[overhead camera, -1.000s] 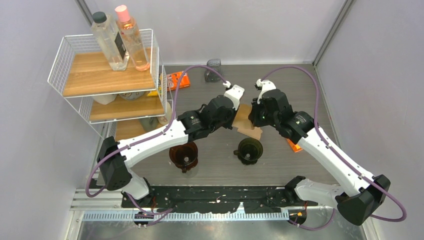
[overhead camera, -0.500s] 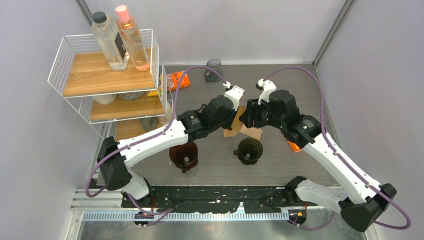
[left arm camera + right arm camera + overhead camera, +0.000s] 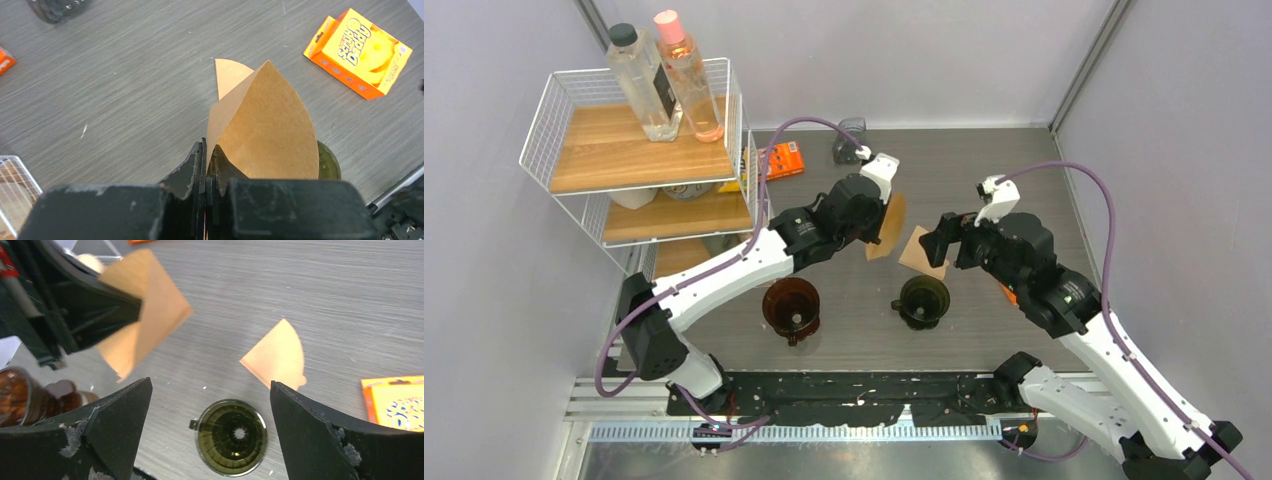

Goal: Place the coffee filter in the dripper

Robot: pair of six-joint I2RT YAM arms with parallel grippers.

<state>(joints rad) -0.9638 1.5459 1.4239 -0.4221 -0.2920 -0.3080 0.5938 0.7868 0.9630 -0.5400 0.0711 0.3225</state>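
left gripper (image 3: 206, 155): jaws pinched tight together on the narrow end of a brown coffee filter (image 3: 265, 125), so it's got a solid hold on it
coffee filter: up in the air in front of the left fingers, bent partly open with the wide curved edge pointing away from the wrist; not in any dripper yet
where that puts it: from the top camera it hangs over the table (image 3: 984, 170), behind and roughly between the two drippers, clear of both
green dripper (image 3: 921, 297): sits upright on the table with nothing in it; the right wrist camera looks straight down into it
brown dripper (image 3: 791, 307): on the table to the left of the green one, well apart from it
right gripper (image 3: 210, 385): fingers spread wide, nothing between them, hovering above the green dripper
second filter (image 3: 277, 357): lying flat on the table just behind the green dripper; hard to tell whether it's one sheet or a couple stacked
orange box (image 3: 357, 52): flat on the table out to the right of the green dripper
wire shelf (image 3: 554, 110): back left corner, with two bottles (image 3: 664, 80) standing on its top board
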